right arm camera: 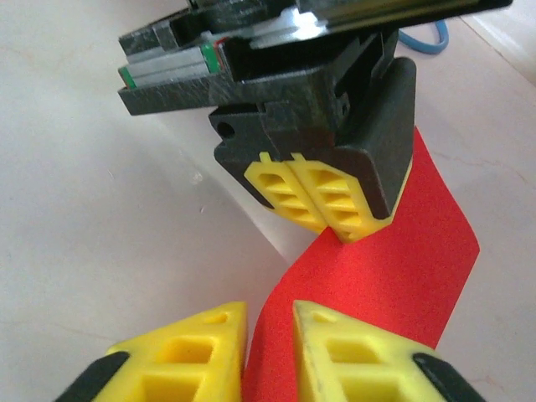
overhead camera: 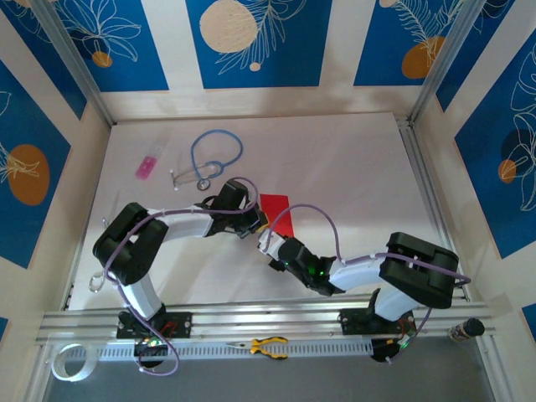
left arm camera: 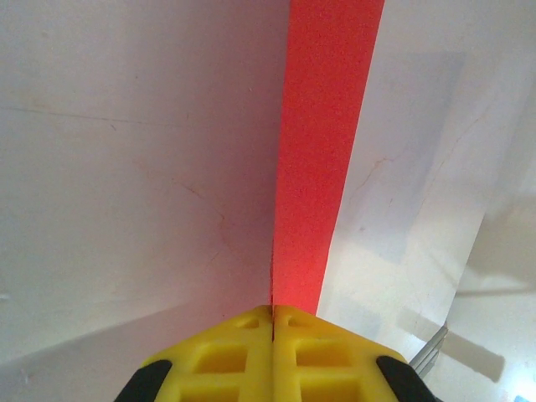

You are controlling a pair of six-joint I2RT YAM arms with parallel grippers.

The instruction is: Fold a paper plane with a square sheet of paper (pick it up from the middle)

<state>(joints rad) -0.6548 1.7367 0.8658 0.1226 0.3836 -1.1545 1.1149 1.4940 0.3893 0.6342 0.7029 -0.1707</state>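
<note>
The square sheet of paper (overhead camera: 277, 211) is bright red and is held up off the white table near its middle. My left gripper (overhead camera: 249, 224) is shut on one edge of it. In the left wrist view the yellow fingertips (left arm camera: 273, 308) meet on the sheet (left arm camera: 322, 151), which runs away edge-on. In the right wrist view the left gripper (right arm camera: 337, 228) pinches the sheet (right arm camera: 394, 276) from above. My right gripper (right arm camera: 270, 308) stands open with a narrow gap, and the sheet's lower edge passes between its fingers. The right gripper (overhead camera: 270, 241) sits just below the left one.
A blue stethoscope (overhead camera: 213, 155) and a small pink rectangular item (overhead camera: 146, 167) lie at the back left of the table. Yellow-handled pliers (overhead camera: 268, 345) rest on the front rail. A tape roll (overhead camera: 67, 362) sits at the near left.
</note>
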